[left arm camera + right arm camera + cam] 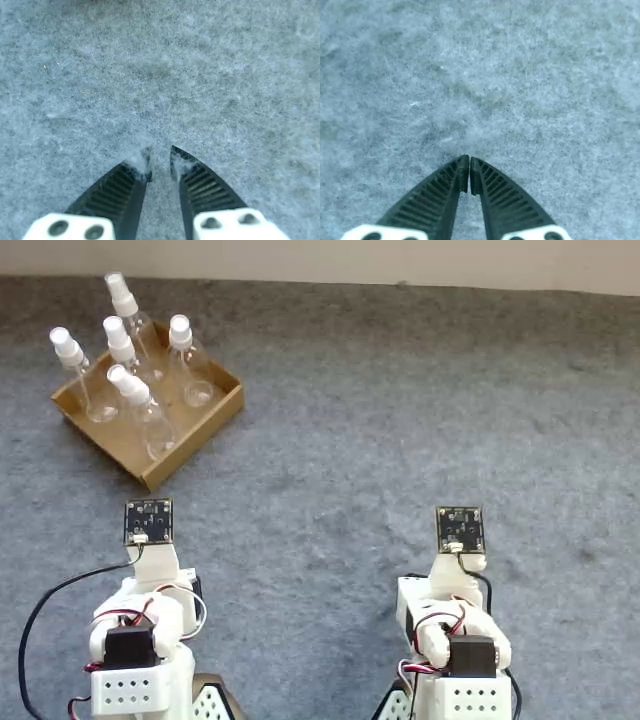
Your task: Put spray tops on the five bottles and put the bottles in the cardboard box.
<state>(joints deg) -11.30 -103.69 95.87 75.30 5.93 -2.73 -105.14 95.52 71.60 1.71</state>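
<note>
A shallow cardboard box (pixel 192 454) lies at the far left of the grey carpet. Several clear bottles stand inside it, each with a white spray top: one at the back (pixel 124 298), one on the left (pixel 68 348), one at the front (pixel 131 388). Both arms are folded back at the near edge, the left one close to the box. My left gripper (pixel 160 160) hangs just over bare carpet, its black fingers a narrow gap apart and holding nothing. My right gripper (pixel 469 172) is shut, tips touching, with nothing in it, also over bare carpet.
The left arm (pixel 150 570) and right arm (pixel 458 580) sit side by side near the front edge, with a black cable (pixel 40 620) looping beside the left base. Grey carpet (pixel 420 400) stretches from the arms to the box and across the right side.
</note>
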